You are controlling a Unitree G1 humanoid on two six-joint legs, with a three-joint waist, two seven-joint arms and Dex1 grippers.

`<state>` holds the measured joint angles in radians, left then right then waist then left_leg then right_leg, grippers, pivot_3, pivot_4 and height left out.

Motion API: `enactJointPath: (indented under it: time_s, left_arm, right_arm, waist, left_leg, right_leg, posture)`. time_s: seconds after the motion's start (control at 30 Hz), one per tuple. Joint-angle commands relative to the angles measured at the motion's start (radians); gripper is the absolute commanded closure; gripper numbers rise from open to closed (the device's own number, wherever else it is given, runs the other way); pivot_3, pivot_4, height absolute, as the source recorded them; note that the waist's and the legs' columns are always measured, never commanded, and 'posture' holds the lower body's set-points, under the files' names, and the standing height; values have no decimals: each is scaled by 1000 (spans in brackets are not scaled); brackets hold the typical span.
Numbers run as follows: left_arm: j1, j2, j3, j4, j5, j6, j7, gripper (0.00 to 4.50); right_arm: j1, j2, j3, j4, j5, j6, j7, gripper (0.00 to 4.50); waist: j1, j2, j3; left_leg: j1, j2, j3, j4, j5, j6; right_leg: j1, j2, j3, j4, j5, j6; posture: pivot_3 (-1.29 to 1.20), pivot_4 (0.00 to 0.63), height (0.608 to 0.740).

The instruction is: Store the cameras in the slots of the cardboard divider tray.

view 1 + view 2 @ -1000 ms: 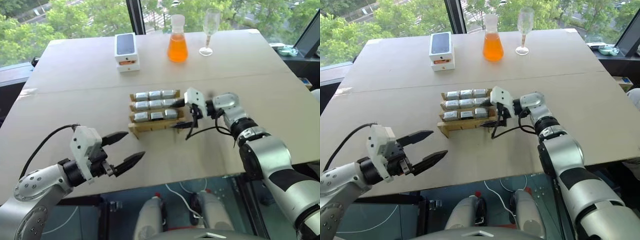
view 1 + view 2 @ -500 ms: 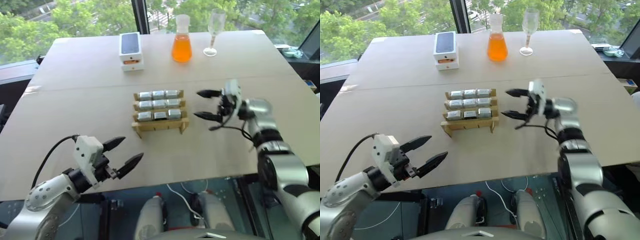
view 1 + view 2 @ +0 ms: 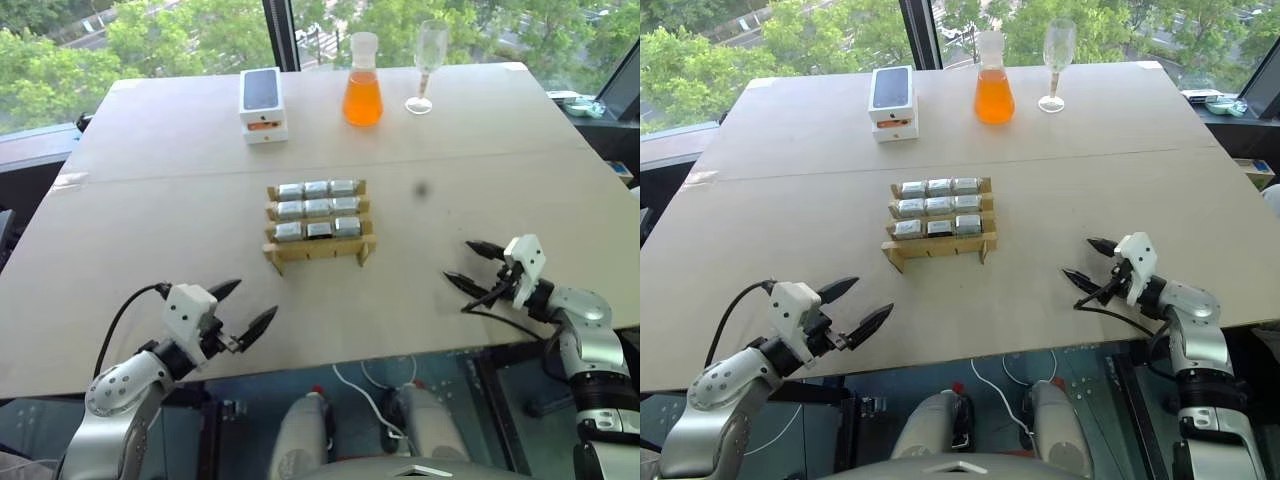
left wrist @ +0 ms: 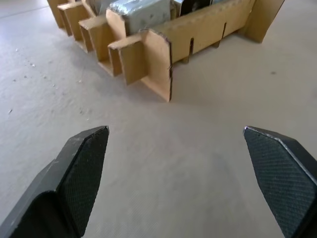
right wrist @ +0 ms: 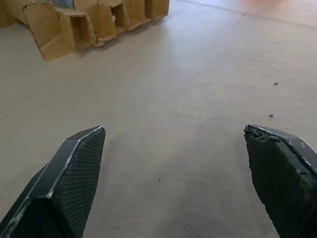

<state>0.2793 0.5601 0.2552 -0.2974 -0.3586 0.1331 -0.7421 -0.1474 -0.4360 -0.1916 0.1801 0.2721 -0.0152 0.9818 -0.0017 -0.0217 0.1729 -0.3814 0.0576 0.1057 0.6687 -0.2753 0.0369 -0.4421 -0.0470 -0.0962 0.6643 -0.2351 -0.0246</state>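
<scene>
The cardboard divider tray (image 3: 312, 252) stands at the middle of the table. Several silver-grey cameras (image 3: 318, 208) sit in its slots, in three rows. My left gripper (image 3: 252, 303) hovers open and empty near the table's front left edge, well short of the tray. My right gripper (image 3: 460, 261) is open and empty too, off to the tray's right near the front edge. In the left wrist view the tray's corner (image 4: 148, 49) and one camera (image 4: 138, 7) lie beyond the open left gripper (image 4: 173, 131). The right wrist view has the tray (image 5: 74, 27) far ahead of the right gripper (image 5: 173, 129).
At the table's far side stand a white phone box (image 3: 262, 103), a flask of orange liquid (image 3: 362, 80) and a wine glass (image 3: 427, 60). A seam (image 3: 150, 175) runs across the table behind the tray. The front table edge is close under both grippers.
My right gripper has drawn back from the tray's right side to the near right of the table, staying open. The left gripper has sunk a little toward the front edge.
</scene>
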Motion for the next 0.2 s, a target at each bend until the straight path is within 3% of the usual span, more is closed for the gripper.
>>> enactJointPath:
  time_s: [0.03,0.2]
  left_arm:
    - [-16,12,2,7,7,-37,-16,2]
    - [-46,9,-8,32,19,-50,-21,2]
  right_arm:
    - [53,-10,-28,-114,37,29,-55,52]
    - [142,-11,-36,-212,85,68,-95,52]
  waist:
    - [2,0,0]
    - [5,0,0]
  left_leg:
    - [0,0,0,0,0,0]
    - [0,0,1,0,0,0]
  right_leg:
    - [0,0,0,-1,0,-1]
    - [0,0,1,-1,0,-1]
  posture:
    - [0,150,740]
    - [0,150,740]
